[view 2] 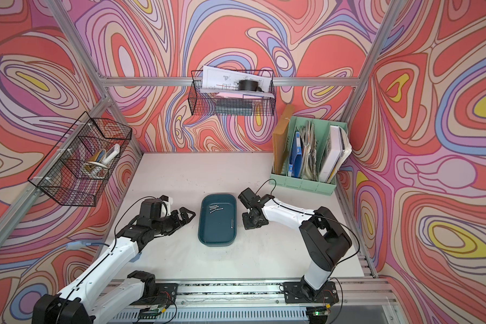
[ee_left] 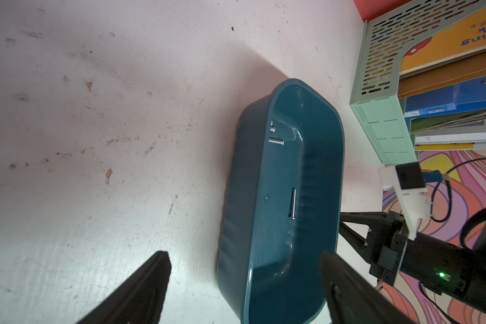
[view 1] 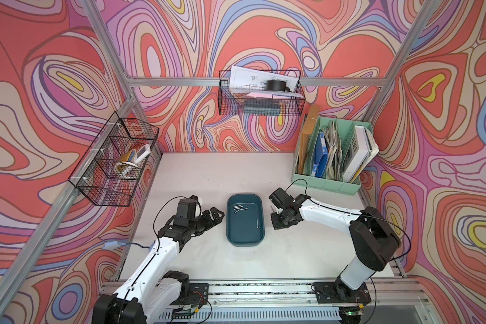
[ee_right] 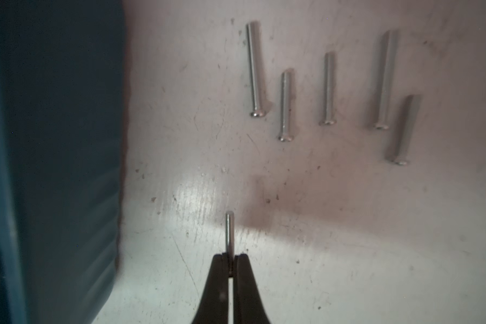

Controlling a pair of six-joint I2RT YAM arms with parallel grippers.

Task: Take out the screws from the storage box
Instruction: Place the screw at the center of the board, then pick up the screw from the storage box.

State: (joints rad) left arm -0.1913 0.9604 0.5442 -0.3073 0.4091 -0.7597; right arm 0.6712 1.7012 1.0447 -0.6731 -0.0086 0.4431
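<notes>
- Right wrist view: right gripper (ee_right: 230,255) fingers pinched shut on one screw (ee_right: 229,232); shank sticks out past tips, above table (ee_right: 334,266).
- Same view: five loose screws (ee_right: 328,88) flat on table, roughly parallel, none touching, heads all same way. They lie beside tray (ee_right: 54,140) outer wall, apart from it.
- Both top views: tray (view 1: 244,234) (view 2: 218,231) mid-table, long axis near–far, btwn the two grippers. Right gripper just right of tray, pointing down.
- Inside tray: cluster of screws (view 1: 239,209) bunched close at far end; single screw (view 1: 257,224) by right wall, abt mid-length.
- Left gripper (view 1: 218,216) just left of tray, not touching; fingers spread wide, aimed at tray.
- Left wrist view: tray seen btwn the open fingers (ee_left: 152,280); a few screws visible on its floor.
- Green file rack (view 1: 326,183) at far right of table, stuffed w/ folders and books.
- Wire baskets (view 1: 96,179) on left and back walls.
</notes>
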